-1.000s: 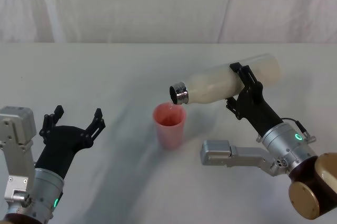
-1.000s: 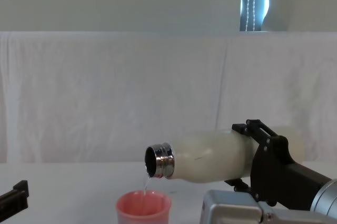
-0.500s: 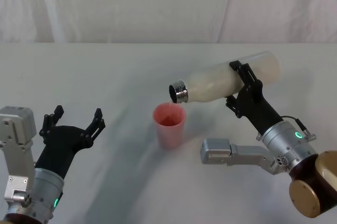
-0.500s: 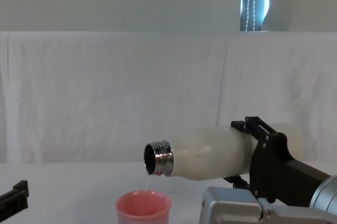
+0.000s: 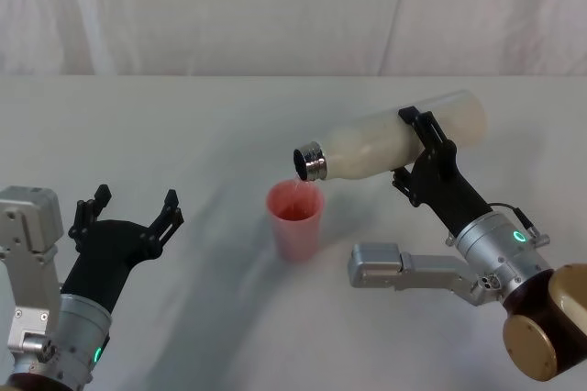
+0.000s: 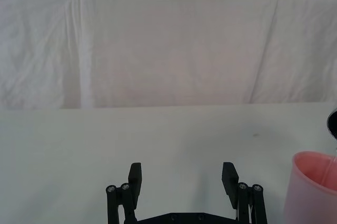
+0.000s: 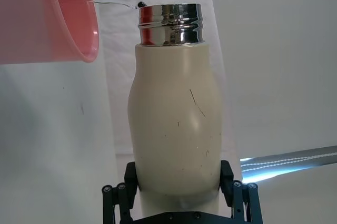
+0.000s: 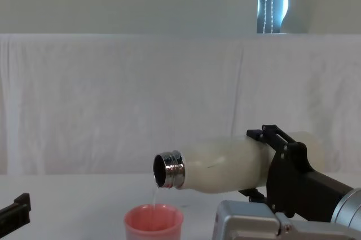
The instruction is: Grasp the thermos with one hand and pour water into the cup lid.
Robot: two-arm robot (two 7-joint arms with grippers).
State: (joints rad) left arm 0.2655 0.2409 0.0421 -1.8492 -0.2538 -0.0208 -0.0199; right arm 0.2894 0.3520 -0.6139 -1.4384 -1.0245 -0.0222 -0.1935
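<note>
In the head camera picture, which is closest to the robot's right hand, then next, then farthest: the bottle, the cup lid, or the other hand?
1. The thermos: clamped in the right gripper.
2. The cup lid: mid-table, below the thermos mouth.
3. The left gripper: open, far over on the left side.

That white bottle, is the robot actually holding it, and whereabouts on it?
Yes. The right gripper is shut on the thermos, gripping its wide lower body near the base, well away from the chrome neck. The left gripper is open and holds nothing.
</note>
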